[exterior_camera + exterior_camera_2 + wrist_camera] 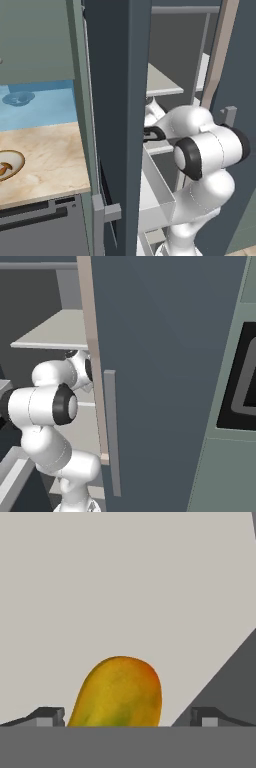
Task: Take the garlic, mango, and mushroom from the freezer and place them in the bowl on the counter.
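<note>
Inside the freezer (115, 100), the mango (119, 693) lies on a pale shelf (125, 587) between the fingertips of the gripper (128, 717), whose jaws stand wide apart; closing off-centre could squirt the smooth oval fruit sideways out of reach

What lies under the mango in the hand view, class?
The mango rests on a pale grey freezer shelf, between the open end effector's fingertips. Its lower end is hidden by the gripper's grey band, so the contact spot cannot be seen.
</note>
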